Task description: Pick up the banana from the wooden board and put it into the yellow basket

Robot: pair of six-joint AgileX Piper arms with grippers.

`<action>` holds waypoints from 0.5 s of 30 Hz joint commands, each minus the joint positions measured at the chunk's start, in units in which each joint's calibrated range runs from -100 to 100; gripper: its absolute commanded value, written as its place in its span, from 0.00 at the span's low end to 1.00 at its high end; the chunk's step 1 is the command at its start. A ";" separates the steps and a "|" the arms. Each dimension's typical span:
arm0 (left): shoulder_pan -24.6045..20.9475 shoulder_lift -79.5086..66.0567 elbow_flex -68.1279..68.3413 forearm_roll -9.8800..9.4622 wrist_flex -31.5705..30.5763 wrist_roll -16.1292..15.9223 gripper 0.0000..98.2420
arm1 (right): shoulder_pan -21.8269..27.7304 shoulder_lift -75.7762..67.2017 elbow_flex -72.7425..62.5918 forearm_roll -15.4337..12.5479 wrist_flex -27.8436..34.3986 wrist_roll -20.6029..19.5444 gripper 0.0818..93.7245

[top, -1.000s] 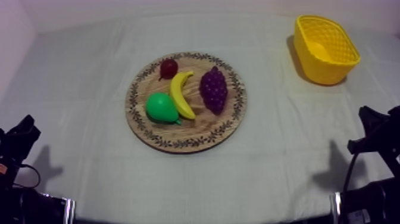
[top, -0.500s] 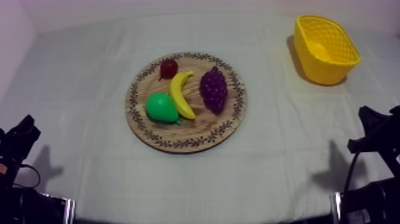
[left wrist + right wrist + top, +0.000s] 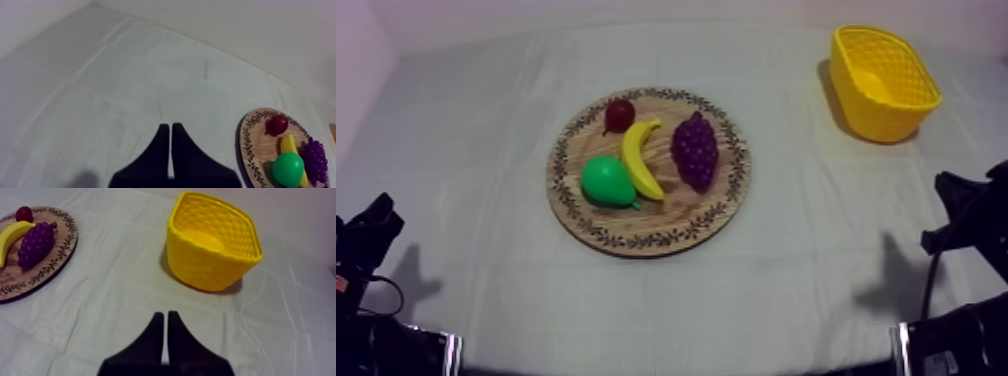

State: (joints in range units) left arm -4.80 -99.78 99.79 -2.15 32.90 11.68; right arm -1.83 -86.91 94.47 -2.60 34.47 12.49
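Fruit crowds the round wooden board (image 3: 636, 238), which lies flat on the grey-white cloth (image 3: 486, 130) near the middle of the table. The banana (image 3: 640, 158) rests on the board close to its centre. Its far tip is just beside the small red fruit (image 3: 619, 115), and its curve runs back toward the near rim. The pear (image 3: 606, 181) sits against the banana on the robot's left side, touching it. The bunch of grapes (image 3: 695, 150) lies just beside the banana on the other side, with a strip of bare wood between them.

The yellow basket (image 3: 884, 120) stands upright at the far right of the table, well apart from the board, its mouth facing up.

Neither gripper is near the fruit. The left gripper (image 3: 169, 127) hangs over bare cloth with the board off to one side. Its two black fingers lie pressed together as a narrow wedge, closed on nothing. The right gripper (image 3: 164, 315) is the same, fingers together and holding nothing. It is over the cloth and points toward the basket, with the grapes' side of the board off to the other hand. From above, the left arm (image 3: 366, 240) and the right arm (image 3: 966, 215) sit low at their own sides of the table, both well apart from the board.
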 commanded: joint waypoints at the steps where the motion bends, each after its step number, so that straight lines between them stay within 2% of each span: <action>1: -0.01 -0.05 -0.01 -0.03 0.00 0.02 0.00 | -0.76 4.53 -4.44 0.61 0.37 -0.56 0.01; 4: -0.01 -0.05 -0.01 -0.03 0.00 0.01 0.00 | -1.80 9.26 -9.81 1.62 0.87 -1.59 0.01; 15: -0.01 -0.05 -0.01 -0.03 0.00 0.02 0.00 | -8.86 27.88 -31.74 9.41 5.74 -9.13 0.00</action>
State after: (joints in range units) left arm -4.80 -99.78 99.79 -2.15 32.90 11.68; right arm -9.51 -63.77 68.42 5.97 39.55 4.78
